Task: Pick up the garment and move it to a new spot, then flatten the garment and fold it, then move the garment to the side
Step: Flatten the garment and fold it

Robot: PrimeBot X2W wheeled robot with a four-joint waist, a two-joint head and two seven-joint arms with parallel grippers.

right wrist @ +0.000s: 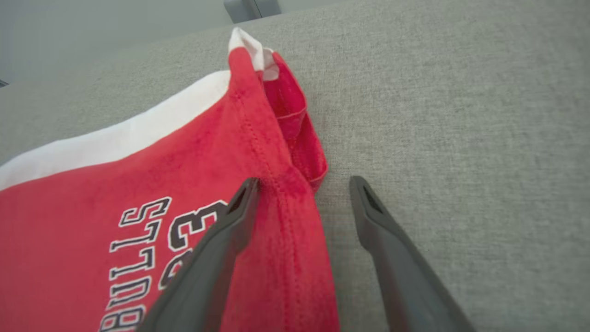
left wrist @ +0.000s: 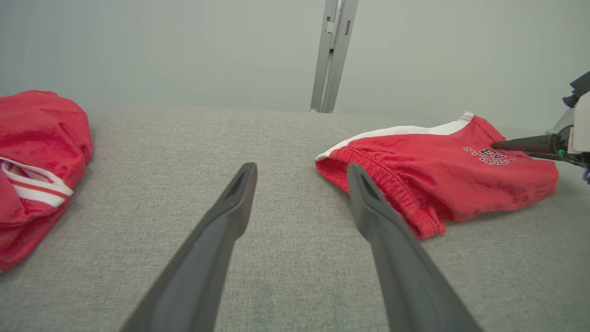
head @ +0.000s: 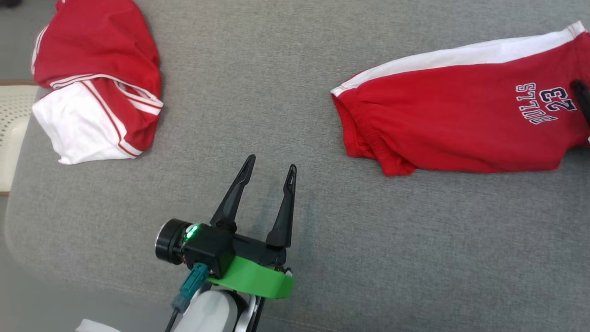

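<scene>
In the head view, a grey upholstered surface (head: pixel 276 83) fills the picture, and the red shorts (head: pixel 461 124) with a white side stripe and "BULLS 23" print lie flat at its right, waistband toward the middle. At the far right edge 1 dark finger (head: pixel 581 99) of the other arm rests over the shorts beside the print. A bundled red-and-white garment (head: pixel 97 83) sits at the upper left, well apart from the shorts. The left gripper (head: pixel 272 163) hovers low in the middle, above a green ring (head: pixel 253 279) at its wrist; its 2 fingers are spread wide with only bare grey fabric between them. In the left wrist view, the left gripper (left wrist: pixel 302 168) stands wide open and empty over the grey surface, the shorts (left wrist: pixel 438 184) to its right and the bundled garment (left wrist: pixel 37 152) at the left edge; a finger (left wrist: pixel 525 145) reaches onto the shorts' print from the right, and a metal post (left wrist: pixel 334 55) rises behind. In the right wrist view, the right gripper (right wrist: pixel 304 183) is spread wide at the shorts' (right wrist: pixel 138 175) leg hem: 1 finger (right wrist: pixel 216 244) lies over the red cloth by the numerals, the other (right wrist: pixel 392 244) over grey fabric, and the hem edge runs between them, unclamped.
</scene>
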